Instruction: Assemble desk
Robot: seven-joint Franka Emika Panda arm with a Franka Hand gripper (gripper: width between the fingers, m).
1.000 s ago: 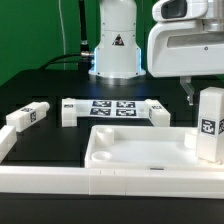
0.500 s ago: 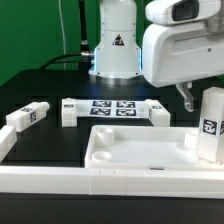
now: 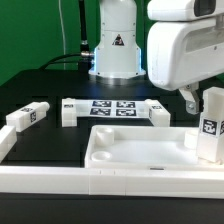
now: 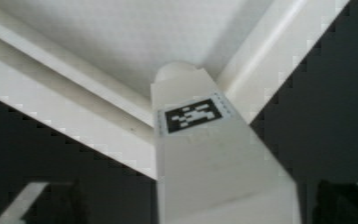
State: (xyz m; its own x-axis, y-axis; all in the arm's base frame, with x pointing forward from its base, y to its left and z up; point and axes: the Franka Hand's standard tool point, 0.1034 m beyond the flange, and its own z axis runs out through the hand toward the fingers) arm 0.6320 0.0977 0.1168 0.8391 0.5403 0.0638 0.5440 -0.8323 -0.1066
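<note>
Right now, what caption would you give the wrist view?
White tagged leg stands in the desk panel's corner, seen from above.

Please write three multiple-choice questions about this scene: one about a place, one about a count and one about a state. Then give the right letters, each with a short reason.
1. Where is the gripper?
A. Above the upright white plastic square leg at the exterior view's right
B. Over the marker board
C. Beside the leftmost leg

2. How many white legs show in the exterior view?
A. Two
B. Four
C. Six

3. How is the wide white rimmed desk panel?
A. Lying flat, rim up, one leg in its corner
B. Standing on four legs
C. Held in the air

Answers:
1 A: its fingers are on either side of that leg's top.
2 B: one stands upright and three others lie on the black table.
3 A: it rests on the table and one leg stands in its corner.
</note>
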